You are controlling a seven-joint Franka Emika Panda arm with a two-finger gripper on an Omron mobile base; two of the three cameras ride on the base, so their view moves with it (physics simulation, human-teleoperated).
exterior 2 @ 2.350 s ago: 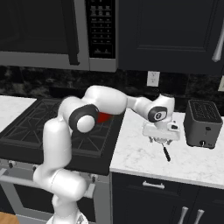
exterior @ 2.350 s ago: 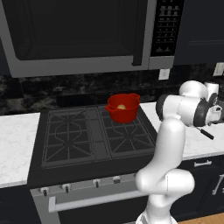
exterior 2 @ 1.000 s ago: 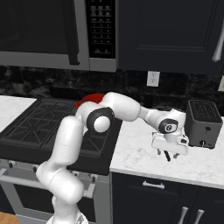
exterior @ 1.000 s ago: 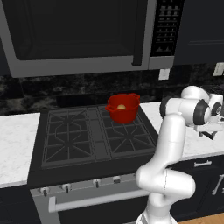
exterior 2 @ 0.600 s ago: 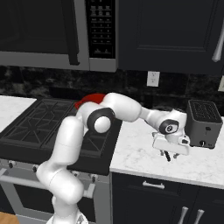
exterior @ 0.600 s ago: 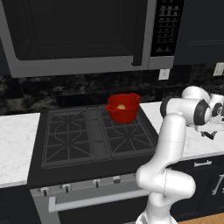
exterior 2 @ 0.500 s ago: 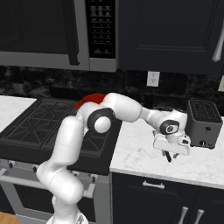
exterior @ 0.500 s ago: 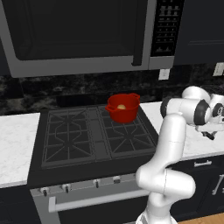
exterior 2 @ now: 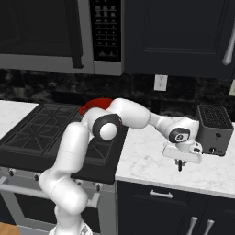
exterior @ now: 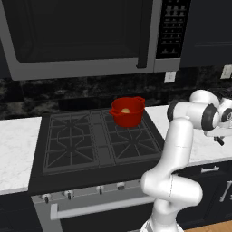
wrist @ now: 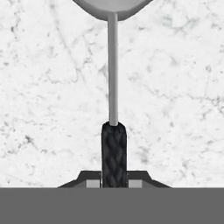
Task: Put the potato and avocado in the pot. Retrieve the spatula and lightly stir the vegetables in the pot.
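My gripper (exterior 2: 180, 166) hangs low over the white marble counter (exterior 2: 151, 160) right of the stove, shut on the spatula's dark handle. In the hand view the spatula (wrist: 114, 146) runs straight up from between my fingertips: a black textured handle, a thin grey shaft, then a grey head at the top edge. The left base view has the gripper (exterior: 220, 141) at the far right. The red pot (exterior: 127, 111) stands on the stove's back right burner with the pale-yellow potato (exterior: 125, 110) inside. Its rim (exterior 2: 94, 104) peeks out behind my arm. The avocado is hidden.
A black toaster (exterior 2: 212, 124) stands on the counter just right of the gripper. The black gas stove (exterior: 90, 140) lies to the left, with a microwave (exterior: 81, 36) above it. Dark cabinets hang above the counter, and its front edge is close below the gripper.
The jaws have gone from wide open to shut on the spatula's handle. The hand has moved to the right and toward the counter's front edge.
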